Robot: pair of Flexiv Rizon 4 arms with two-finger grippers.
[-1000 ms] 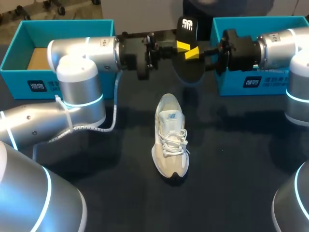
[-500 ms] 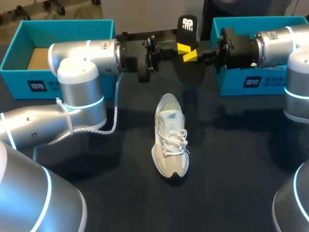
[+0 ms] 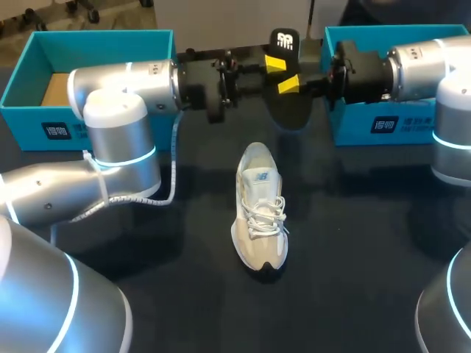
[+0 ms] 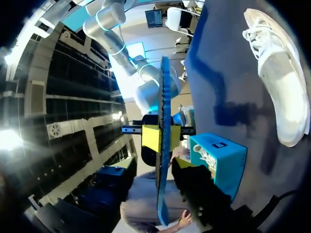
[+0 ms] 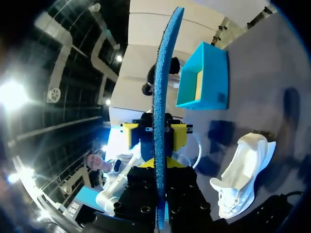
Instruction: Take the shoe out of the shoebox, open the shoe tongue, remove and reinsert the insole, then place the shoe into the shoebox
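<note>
A black insole (image 3: 288, 95) with a blue underside stands on edge in the air above the table's far middle. My right gripper (image 3: 291, 83) is shut on it from the right. My left gripper (image 3: 274, 66) faces it from the left, its jaws apart around the insole's edge. In the right wrist view the insole (image 5: 163, 73) rises from my right gripper (image 5: 160, 165). In the left wrist view the insole (image 4: 164, 97) stands edge-on ahead of my left gripper (image 4: 167, 170). The white shoe (image 3: 259, 209) lies upright on the table's middle, toe towards me.
A teal box (image 3: 26, 88) with a brown cardboard floor stands at the back left behind my left arm. A second teal box (image 3: 349, 125) stands at the back right, partly hidden by my right arm. Dark bare table surrounds the shoe.
My right gripper closed on the insole. My left gripper then opened, its yellow tip moving off the insole. The insole and shoe stayed in place.
</note>
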